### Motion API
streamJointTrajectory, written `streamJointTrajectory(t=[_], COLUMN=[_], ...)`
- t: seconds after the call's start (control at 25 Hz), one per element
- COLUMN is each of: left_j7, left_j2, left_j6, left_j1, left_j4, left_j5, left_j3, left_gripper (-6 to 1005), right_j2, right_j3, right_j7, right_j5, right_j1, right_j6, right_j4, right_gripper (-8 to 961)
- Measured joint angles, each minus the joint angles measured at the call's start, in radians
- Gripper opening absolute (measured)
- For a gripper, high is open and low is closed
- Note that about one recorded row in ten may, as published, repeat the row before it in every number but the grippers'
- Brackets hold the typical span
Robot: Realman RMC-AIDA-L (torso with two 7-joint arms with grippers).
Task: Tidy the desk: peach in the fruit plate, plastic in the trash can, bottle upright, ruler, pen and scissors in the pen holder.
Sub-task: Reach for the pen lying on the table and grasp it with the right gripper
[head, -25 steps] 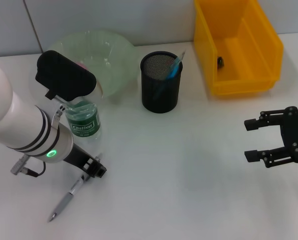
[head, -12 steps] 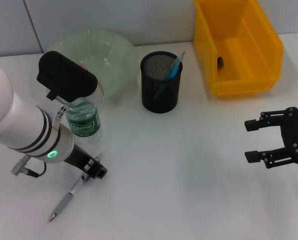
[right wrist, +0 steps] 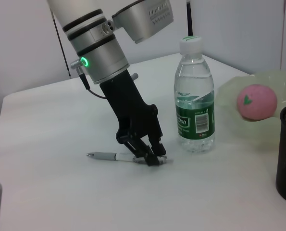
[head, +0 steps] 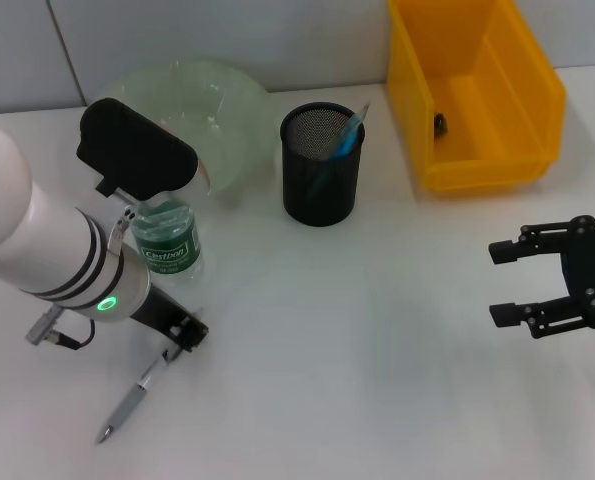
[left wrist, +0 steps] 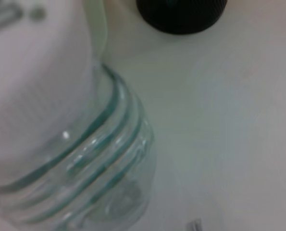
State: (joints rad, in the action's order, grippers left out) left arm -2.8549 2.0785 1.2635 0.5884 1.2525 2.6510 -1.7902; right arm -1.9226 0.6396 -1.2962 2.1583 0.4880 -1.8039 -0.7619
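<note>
A grey pen (head: 132,400) (right wrist: 109,156) lies on the white table at the front left. My left gripper (head: 182,335) (right wrist: 151,158) is down on its upper end, still part open. The clear bottle (head: 165,240) (right wrist: 194,96) (left wrist: 85,163) stands upright just behind that gripper. A pink peach (right wrist: 256,102) sits in the pale green fruit plate (head: 227,100). The black mesh pen holder (head: 322,165) has a blue item sticking out of it; what it is cannot be made out. My right gripper (head: 542,282) hovers open at the right, holding nothing.
A yellow bin (head: 517,165) stands at the back right with a small dark thing (head: 439,122) inside. The pen holder's base (left wrist: 181,14) stands a short way from the bottle. My large white left arm (head: 37,240) overhangs the table's left side.
The left gripper has closed slightly further at the pen's end. Pen, bottle and right arm have not moved.
</note>
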Motion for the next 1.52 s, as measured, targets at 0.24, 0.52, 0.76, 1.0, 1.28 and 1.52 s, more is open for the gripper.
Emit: streamJointTrajectory(t=[0.24,0.52,0.76,1.0,1.28,1.52], left_j7=[0.013,0.024,0.037,0.043,0.047,0.048], left_j2=[0.000,0.000,0.000,0.000,0.000,0.000], left_j6=[-0.003,-0.002,0.007,0.008,0.014,0.022], left_j1=[0.011,0.016,0.025,0.026,0.020,0.019], left_j4=[-0.017,-0.021,-0.021,-0.019,0.020,0.026], left_j5=[-0.004,-0.013,-0.036,-0.045,-0.055,-0.057], left_j3=[0.004,0.005,0.026,0.028,0.029,0.030], left_gripper=[251,138,125,115,107,48], right_j2=[-0.001,-0.001,-0.001,-0.001,-0.001,-0.001], right_j3=[0.000,0.000,-0.001,0.000,-0.006,-0.008], right_j7=[0.000,-0.002,-0.002,-0.002,-0.001,-0.001], right_j5=[0.000,0.000,0.000,0.000,0.000,0.000], right_j1=[-0.003,-0.006,-0.008,-0.008,-0.008,-0.008], right_j6=[-0.001,-0.002,-0.002,-0.002,-0.002,0.002], right_j4=[-0.001,-0.005,-0.006,-0.007,-0.008,-0.011], right_gripper=[785,785,785,785,785,785])
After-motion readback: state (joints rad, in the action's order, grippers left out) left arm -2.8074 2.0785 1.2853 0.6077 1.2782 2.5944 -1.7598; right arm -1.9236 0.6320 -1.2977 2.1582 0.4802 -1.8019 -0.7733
